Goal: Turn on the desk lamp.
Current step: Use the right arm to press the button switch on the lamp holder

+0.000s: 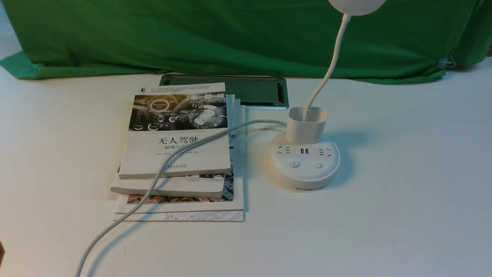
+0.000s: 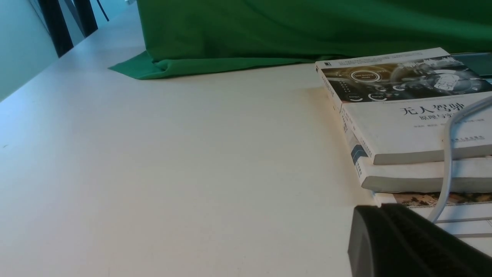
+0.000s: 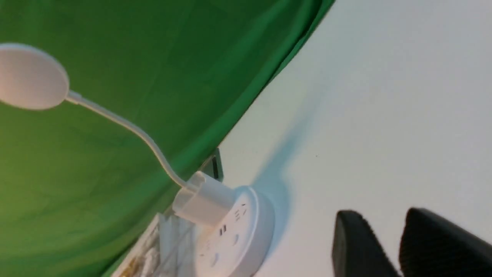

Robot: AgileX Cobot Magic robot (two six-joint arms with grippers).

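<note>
The white desk lamp stands right of centre on the table: round puck base (image 1: 305, 169) with sockets, USB ports and two buttons (image 1: 294, 164), a cup holder (image 1: 306, 125), a thin gooseneck (image 1: 330, 65) and a round head (image 1: 355, 5) cut off by the frame's top. It also shows in the right wrist view (image 3: 234, 238), with its head (image 3: 30, 77) showing no glow. My right gripper (image 3: 384, 215) is open and empty, apart from the base, over bare table. My left gripper (image 2: 379, 206) is shut and empty, low beside the books. Neither gripper shows in the front view.
A stack of books (image 1: 180, 154) lies left of the lamp, also in the left wrist view (image 2: 407, 127). The lamp's white cable (image 1: 153, 184) runs over the books to the front left. A grey recessed panel (image 1: 246, 90) and green cloth (image 1: 230, 34) are behind.
</note>
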